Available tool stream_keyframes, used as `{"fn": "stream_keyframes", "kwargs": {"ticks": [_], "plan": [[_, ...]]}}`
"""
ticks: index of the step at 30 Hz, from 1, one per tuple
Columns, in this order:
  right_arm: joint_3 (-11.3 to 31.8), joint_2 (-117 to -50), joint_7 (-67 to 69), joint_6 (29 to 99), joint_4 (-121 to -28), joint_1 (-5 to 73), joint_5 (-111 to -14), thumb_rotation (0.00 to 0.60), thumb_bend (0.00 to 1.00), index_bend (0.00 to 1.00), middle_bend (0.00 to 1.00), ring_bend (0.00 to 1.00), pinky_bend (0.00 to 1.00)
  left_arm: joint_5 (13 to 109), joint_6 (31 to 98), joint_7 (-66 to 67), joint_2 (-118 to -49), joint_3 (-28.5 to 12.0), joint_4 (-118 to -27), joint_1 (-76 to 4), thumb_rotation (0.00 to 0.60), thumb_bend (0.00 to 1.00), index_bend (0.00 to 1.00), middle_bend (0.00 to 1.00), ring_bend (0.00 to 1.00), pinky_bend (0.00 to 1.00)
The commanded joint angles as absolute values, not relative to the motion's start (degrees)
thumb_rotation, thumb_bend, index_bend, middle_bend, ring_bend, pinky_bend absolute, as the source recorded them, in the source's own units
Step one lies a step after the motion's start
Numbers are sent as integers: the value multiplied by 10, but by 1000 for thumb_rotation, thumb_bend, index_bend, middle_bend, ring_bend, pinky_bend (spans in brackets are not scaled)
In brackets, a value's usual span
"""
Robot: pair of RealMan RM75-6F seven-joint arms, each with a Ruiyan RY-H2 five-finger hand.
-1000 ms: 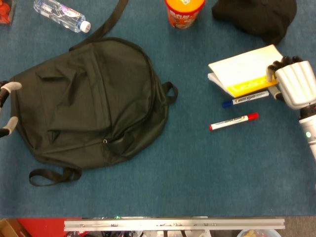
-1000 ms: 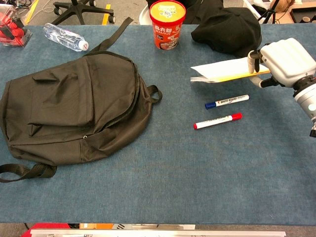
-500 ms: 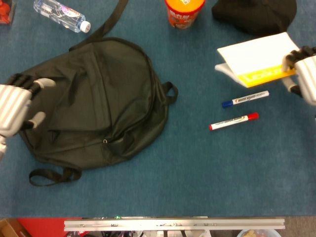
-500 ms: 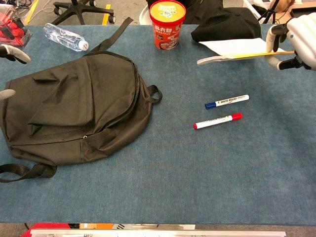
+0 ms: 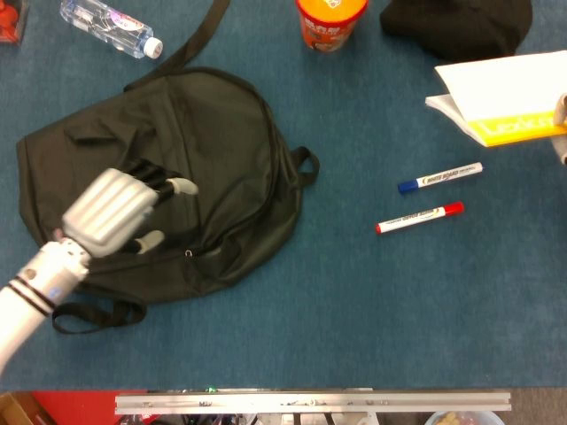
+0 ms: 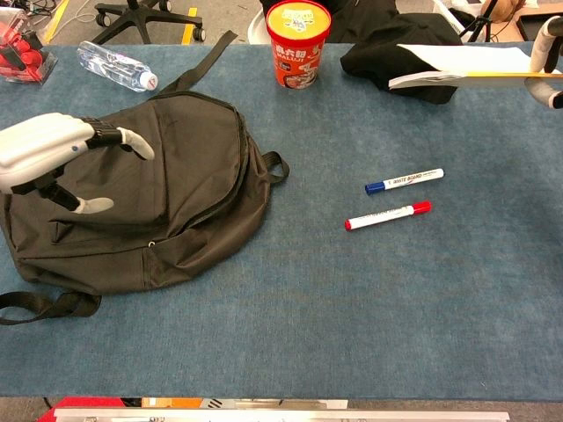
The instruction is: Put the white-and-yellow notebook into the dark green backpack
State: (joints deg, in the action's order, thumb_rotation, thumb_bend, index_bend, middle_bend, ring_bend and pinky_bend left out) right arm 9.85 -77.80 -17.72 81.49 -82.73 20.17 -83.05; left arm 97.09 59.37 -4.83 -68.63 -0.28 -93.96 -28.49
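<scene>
Nearest, a red marker and a blue marker lie on the bench. Left of them, the left hand hovers over the backpack, fingers spread, holding nothing. The backpack looks unzipped but only slightly open, so the notebook may arrive with too small an opening. At the far right, the right hand pinches the raised notebook by one edge; it could slip.
</scene>
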Motion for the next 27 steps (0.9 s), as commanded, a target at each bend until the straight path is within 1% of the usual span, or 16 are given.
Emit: {"fn": "stream_keyframes", "kwargs": {"ticks": [1,8,15,20,27], "plan": [[96,-774,-177,820,-833,195,-829,600,536,769,647,486,538,960,568,-38,-714,-8,-934,-307,600,223,239,281,263,228],[91,-766,-174,825,-839,184,-827,600,536,769,647,487,538,912,524,-1,-768,-26,-915,-339,600,222,225,263,263,228],[91,-760,-170,825,-842,181,-827,600,537,774,648,487,538,856,495,58,-795,-29,-927,-351,600,222,182,231,245,228],[91,-760,-163,823,-839,180,-827,600,536,775,648,487,538,809,486,118,-822,-33,-940,-357,600,222,122,203,197,228],[89,-759,-156,822,-837,178,-829,600,537,777,648,487,538,737,496,201,-874,-41,-943,-363,600,222,69,167,179,228]]}}
